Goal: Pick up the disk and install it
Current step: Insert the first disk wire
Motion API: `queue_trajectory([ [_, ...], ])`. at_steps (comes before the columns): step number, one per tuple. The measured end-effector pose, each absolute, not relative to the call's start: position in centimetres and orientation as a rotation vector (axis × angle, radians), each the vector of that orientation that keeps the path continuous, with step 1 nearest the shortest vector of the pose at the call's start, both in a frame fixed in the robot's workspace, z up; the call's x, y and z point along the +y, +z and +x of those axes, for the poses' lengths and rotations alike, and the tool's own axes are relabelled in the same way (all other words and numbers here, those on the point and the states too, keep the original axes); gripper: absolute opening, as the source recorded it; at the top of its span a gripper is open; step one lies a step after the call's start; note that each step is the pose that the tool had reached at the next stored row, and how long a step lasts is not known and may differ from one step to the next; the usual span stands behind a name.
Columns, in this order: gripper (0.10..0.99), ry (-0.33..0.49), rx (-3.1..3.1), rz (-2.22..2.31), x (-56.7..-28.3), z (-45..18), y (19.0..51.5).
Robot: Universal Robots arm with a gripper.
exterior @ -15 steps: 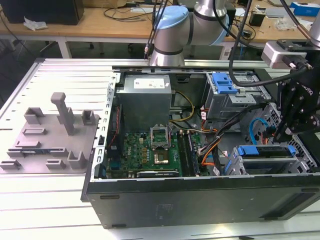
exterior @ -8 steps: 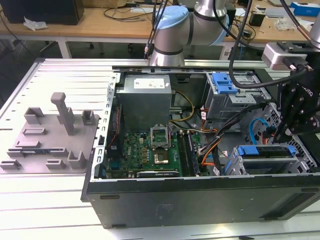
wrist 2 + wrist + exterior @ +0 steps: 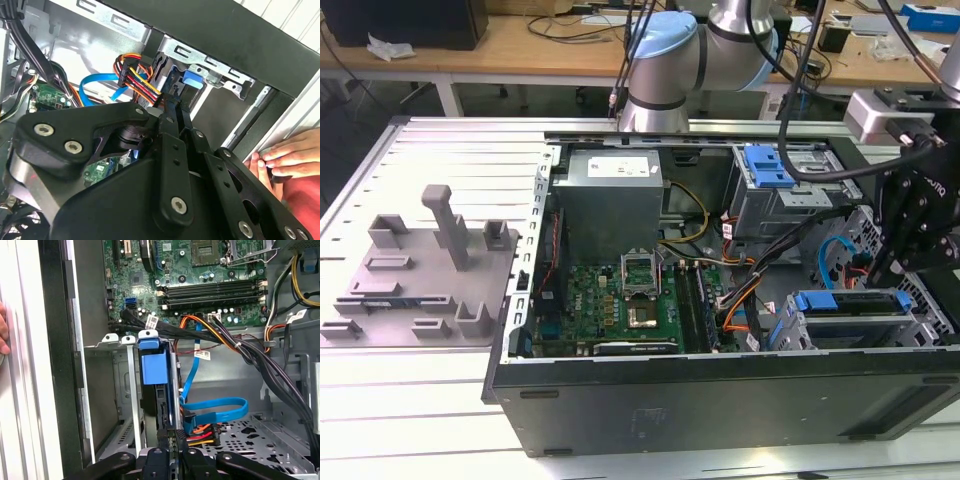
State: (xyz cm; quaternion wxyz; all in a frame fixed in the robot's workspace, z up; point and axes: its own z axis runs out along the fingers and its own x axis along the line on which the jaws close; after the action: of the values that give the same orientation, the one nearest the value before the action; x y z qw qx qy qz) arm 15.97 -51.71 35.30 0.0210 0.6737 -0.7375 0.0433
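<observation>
Gripper (image 3: pixel 170 452) over disk (image 3: pixel 152 372); blue carrier, seated edge-on in bay.

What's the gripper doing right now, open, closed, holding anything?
Gripper: at the drive cage in the computer case, fingers close together around the edge of the disk in its blue carrier; a firm grip cannot be told.

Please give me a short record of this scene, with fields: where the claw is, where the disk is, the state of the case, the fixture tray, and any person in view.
claw: at the drive cage on the exterior view's right, over the disk
disk: standing on edge in the cage slot, blue carrier end showing
cables: blue data cable and coloured power wires beside the disk
computer case: side open, motherboard exposed
fixture tray: grey, on the exterior view's left, outside the case
person: hands beside the case
</observation>
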Motion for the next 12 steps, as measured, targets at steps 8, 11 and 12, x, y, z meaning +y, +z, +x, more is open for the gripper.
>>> queue_trajectory([
  [8,0.169,0.134,-2.286,2.089,-51.74,15.97,35.06],
  [11,0.169,0.134,-2.284,2.091,-51.74,15.97,35.05],
  [12,0.169,0.135,-2.282,2.094,-51.74,15.96,35.05],
])
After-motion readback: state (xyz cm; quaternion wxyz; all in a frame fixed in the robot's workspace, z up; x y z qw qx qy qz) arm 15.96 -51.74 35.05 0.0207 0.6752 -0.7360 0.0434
